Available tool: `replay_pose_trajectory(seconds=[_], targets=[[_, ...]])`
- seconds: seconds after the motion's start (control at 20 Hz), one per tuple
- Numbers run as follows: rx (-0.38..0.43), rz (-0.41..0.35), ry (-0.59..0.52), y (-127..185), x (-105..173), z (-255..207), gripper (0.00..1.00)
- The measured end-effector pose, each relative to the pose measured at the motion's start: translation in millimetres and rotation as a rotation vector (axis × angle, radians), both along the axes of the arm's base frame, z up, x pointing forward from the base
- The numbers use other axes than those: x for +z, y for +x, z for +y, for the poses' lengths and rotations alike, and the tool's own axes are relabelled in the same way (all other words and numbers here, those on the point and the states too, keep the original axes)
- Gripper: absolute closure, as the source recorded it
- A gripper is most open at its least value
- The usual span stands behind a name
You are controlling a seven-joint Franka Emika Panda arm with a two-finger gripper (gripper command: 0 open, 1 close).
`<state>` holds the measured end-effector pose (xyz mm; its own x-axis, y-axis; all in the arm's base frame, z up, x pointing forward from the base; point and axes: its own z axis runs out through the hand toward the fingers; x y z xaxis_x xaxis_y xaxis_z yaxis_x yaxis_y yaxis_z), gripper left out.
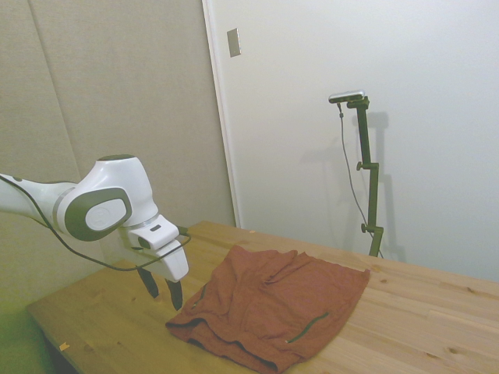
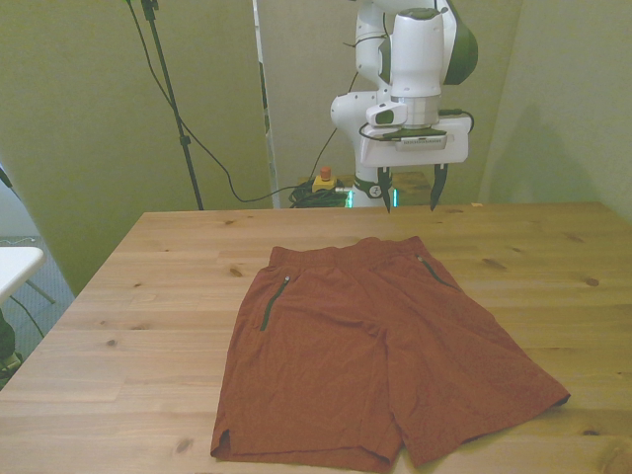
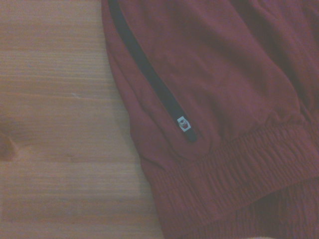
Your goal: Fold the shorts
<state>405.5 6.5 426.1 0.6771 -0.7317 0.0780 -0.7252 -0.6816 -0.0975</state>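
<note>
— How much room do I have around the gripper (image 2: pixel 412 193)?

— Plenty. I see it hanging in the air above the desk's (image 2: pixel 148 296) far edge, fingers apart, nothing between them and nothing touching them.

— Anything in the way below?

— Only the shorts (image 2: pixel 375 346), lying flat and low, waistband toward the gripper. On the side view the fingertips sit just beside that end, clear of the cloth.

— And the flanks?

— Bare wood at the front view's left and right of the shorts; I could pass on either side.
</note>
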Motion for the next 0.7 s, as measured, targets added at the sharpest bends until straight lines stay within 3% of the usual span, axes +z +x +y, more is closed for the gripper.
replay_pose_trajectory(seconds=[0.2, 0.4, 0.7], targets=[[0.026, 0.002, -0.050, 1.6, 0.2, 0.0, 0.00], [0.107, 0.003, -0.252, 13.4, 0.4, 35.0, 0.00], [0.196, 0.054, -0.584, 16.4, -33.6, 99.8, 0.00]])
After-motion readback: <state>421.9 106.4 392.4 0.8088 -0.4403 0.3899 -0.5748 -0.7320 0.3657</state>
